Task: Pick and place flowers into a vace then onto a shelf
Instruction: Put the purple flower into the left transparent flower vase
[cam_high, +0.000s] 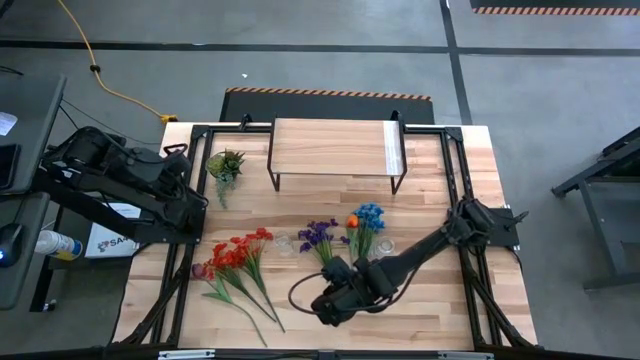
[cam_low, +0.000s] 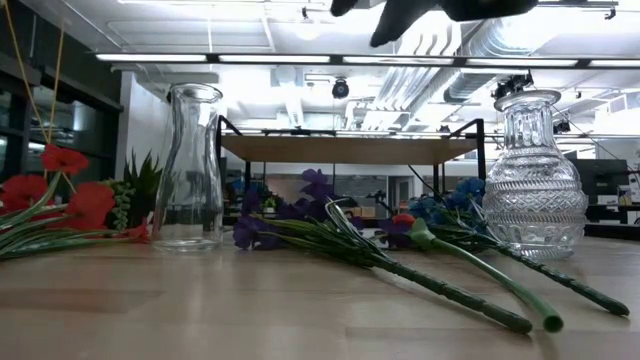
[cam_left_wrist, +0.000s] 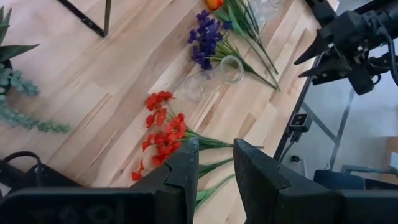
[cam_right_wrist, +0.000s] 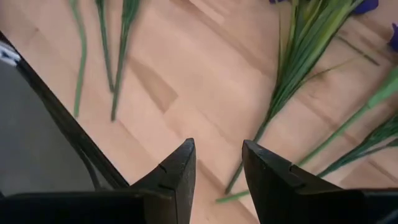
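The low light-wood shelf on black legs (cam_high: 335, 146) stands at the table's far middle. Red (cam_high: 238, 254), purple (cam_high: 318, 236) and blue-and-orange (cam_high: 366, 222) artificial flowers lie flat on the near boards. The right gripper (cam_high: 328, 310) hovers over the purple stems, slightly parted, empty. The left gripper (cam_left_wrist: 213, 163), narrowly parted, empty, waits far left.

Red, purple, blue flowers (cam_high: 300, 250) flat on tabletop, wood shelf (cam_high: 330, 147) behind
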